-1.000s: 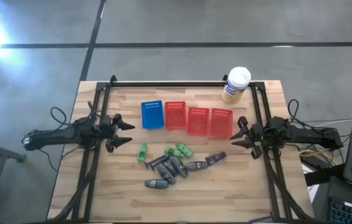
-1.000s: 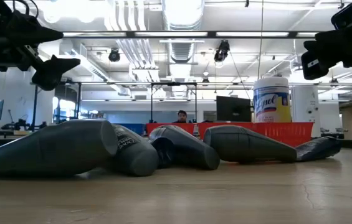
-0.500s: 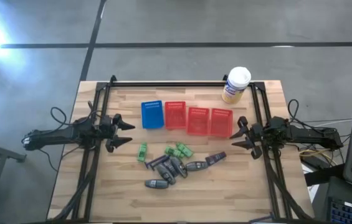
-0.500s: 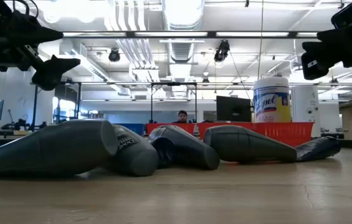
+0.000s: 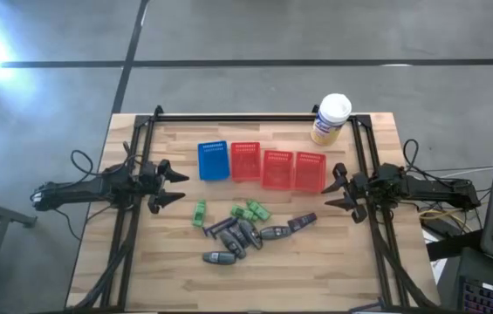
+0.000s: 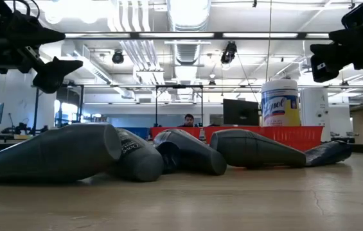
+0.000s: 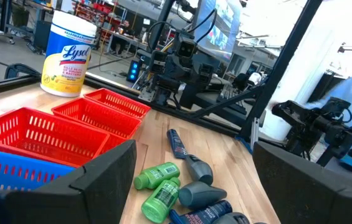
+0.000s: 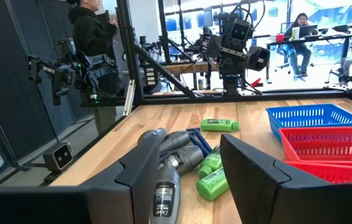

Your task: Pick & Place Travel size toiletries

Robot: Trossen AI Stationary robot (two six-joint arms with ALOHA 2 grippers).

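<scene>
High view, toiletries: the green bottles point(image 5: 251, 210) and the dark grey tubes point(image 5: 242, 235) lie in a loose pile on the table point(image 5: 106, 262), at 6 o'clock from the row of baskets; one green bottle point(image 5: 199, 213) lies apart at 9 o'clock of the pile.
High view, axis: the tubes lie flat, long axes partly between 11 and 5 o'clock, partly nearer 2 to 8; the lowest tube point(image 5: 221, 257) lies nearly 3 to 9.
High view, grippers: left gripper point(image 5: 176, 187) waits at 9 o'clock of the pile, jaws spread and empty; right gripper point(image 5: 330, 188) waits at 3 o'clock, jaws parted, grasping nothing.
Low view, handling: the tubes point(image 6: 59, 151) look light, soft-walled and smooth, probably slippery; the wide body seems a better hold than the thin flat end.
Left wrist view: green bottles point(image 7: 160, 186) lie side by side beside the red baskets point(image 7: 35, 134).
Right wrist view: caps look stiff; one tube point(image 8: 163, 180) touches its neighbours.
</scene>
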